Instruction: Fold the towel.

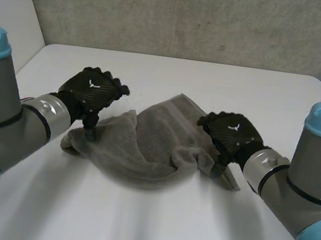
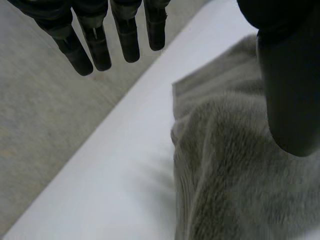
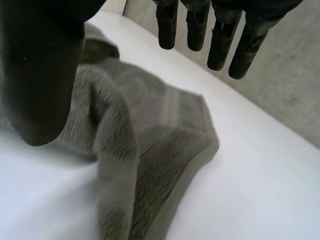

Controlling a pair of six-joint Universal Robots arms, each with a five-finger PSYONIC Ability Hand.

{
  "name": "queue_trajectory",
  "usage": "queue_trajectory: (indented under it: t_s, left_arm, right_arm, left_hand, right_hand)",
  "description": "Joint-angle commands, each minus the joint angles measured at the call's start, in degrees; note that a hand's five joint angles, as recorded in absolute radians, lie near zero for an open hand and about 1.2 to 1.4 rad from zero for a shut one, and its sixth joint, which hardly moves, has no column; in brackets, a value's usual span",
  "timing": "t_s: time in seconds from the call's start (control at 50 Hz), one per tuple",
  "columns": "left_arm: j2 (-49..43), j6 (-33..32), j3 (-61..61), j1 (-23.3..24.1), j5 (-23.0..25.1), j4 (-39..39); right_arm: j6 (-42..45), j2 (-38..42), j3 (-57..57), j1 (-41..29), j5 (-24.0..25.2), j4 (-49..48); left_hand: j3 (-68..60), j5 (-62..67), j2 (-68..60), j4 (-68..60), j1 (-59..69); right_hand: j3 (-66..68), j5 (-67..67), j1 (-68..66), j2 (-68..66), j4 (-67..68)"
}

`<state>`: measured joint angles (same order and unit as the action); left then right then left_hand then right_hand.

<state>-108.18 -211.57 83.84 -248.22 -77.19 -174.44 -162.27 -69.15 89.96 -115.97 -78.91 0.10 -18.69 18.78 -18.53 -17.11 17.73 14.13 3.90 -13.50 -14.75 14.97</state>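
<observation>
Crumpled at the middle of the table (image 1: 146,225): grey towel (image 1: 151,148). At its 9 o'clock end, left hand (image 1: 93,90); at 3 o'clock, right hand (image 1: 233,132). Both spread wide, fingers straight, thumbs over the cloth, gripping nothing.

Grey towel (image 1: 151,145) bunched, mid white table (image 1: 152,225); left hand (image 1: 93,90) at towel's 9 o'clock end, thumb over cloth; right hand (image 1: 230,132) at its 3 o'clock edge; grey wall (image 1: 191,17) at 12 o'clock.
</observation>
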Motion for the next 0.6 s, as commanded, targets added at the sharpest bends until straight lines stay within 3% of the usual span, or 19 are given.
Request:
queue_trajectory:
  t_s: [0.02, 0.26, 0.32, 0.34, 0.36, 0.38, 0.4, 0.42, 0.44, 0.46, 0.48, 0.6]
  left_arm:
    - [-7.0, -2.6, -8.0, -4.1, 0.0, 6.3]
    - [-14.9, -2.5, -13.3, -6.0, 1.2, 13.1]
    - [-15.8, -2.7, -12.6, -5.7, 3.8, 16.0]
    - [-15.8, -2.7, -12.6, -5.7, 3.8, 16.0]
    - [-16.2, -2.8, -12.4, -5.5, 5.2, 17.3]
    - [-16.3, -2.9, -12.4, -5.4, 6.6, 18.4]
    - [-16.3, -2.9, -12.4, -5.4, 6.6, 18.4]
    - [-16.3, -3.0, -12.7, -5.4, 7.2, 19.0]
    - [-16.3, -2.9, -13.3, -5.6, 7.2, 19.0]
    - [-16.3, -2.9, -13.3, -5.6, 7.2, 19.0]
    - [-16.0, -2.9, -14.3, -5.7, 7.1, 18.5]
    - [-14.8, -1.0, -21.7, -5.4, 4.8, 13.6]
  right_arm:
    - [-1.4, 4.4, 1.1, 0.0, -0.1, -2.3]
    - [-5.1, 11.9, -2.9, -0.7, -0.5, -3.4]
    - [-5.6, 15.1, -4.9, -0.9, -1.0, -3.4]
    - [-5.8, 15.7, -5.5, -0.8, -1.0, -3.5]
    - [-6.0, 15.7, -5.9, -0.8, -0.9, -3.7]
    - [-6.0, 15.7, -5.9, -0.8, -0.9, -3.7]
    - [-6.3, 15.7, -6.6, -0.8, -0.9, -4.0]
    - [-6.3, 15.7, -6.6, -0.8, -0.9, -4.0]
    - [-6.7, 15.7, -7.4, -0.8, -1.0, -4.3]
    - [-7.3, 15.7, -8.4, -0.7, -1.2, -4.9]
    - [-7.3, 15.7, -8.4, -0.7, -1.2, -4.9]
    - [-6.9, 15.2, -13.7, -0.7, -1.7, -8.1]
  left_hand:
    - [0.4, -10.5, 0.2, -1.2, 0.6]
    - [-4.5, -5.6, -4.6, -6.1, 5.4]
    - [-9.7, -0.4, -9.8, -11.2, 10.6]
    - [-9.7, -0.4, -9.9, -11.3, 10.7]
    - [-14.0, 3.9, -14.2, -15.6, 15.0]
    - [-25.1, 15.0, -25.2, -26.6, 26.0]
    - [-25.2, 15.1, -25.3, -26.7, 26.1]
    - [-41.5, 31.4, -41.7, -43.1, 42.5]
    - [-55.8, 45.7, -56.0, -57.4, 56.8]
    - [-56.0, 45.9, -56.1, -57.5, 56.9]
    - [-61.3, 51.2, -61.4, -62.8, 62.2]
    - [-61.3, 51.2, -61.5, -62.9, 62.3]
  right_hand:
    - [-3.4, -3.1, 2.7, 4.0, -4.2]
    - [0.3, 0.6, -1.0, 0.3, -0.5]
    - [9.7, 10.0, -10.4, -9.1, 8.9]
    - [19.1, 19.3, -19.7, -18.5, 18.2]
    - [31.0, 31.2, -31.6, -30.4, 30.1]
    - [31.1, 31.3, -31.7, -30.5, 30.3]
    - [41.8, 42.0, -42.4, -41.2, 40.9]
    - [41.9, 42.1, -42.5, -41.3, 41.0]
    - [55.9, 56.1, -56.5, -55.2, 55.0]
    - [65.8, 66.0, -66.4, -65.2, 64.9]
    - [65.9, 66.1, -66.5, -65.3, 65.0]
    - [65.9, 66.1, -66.5, -65.3, 65.0]
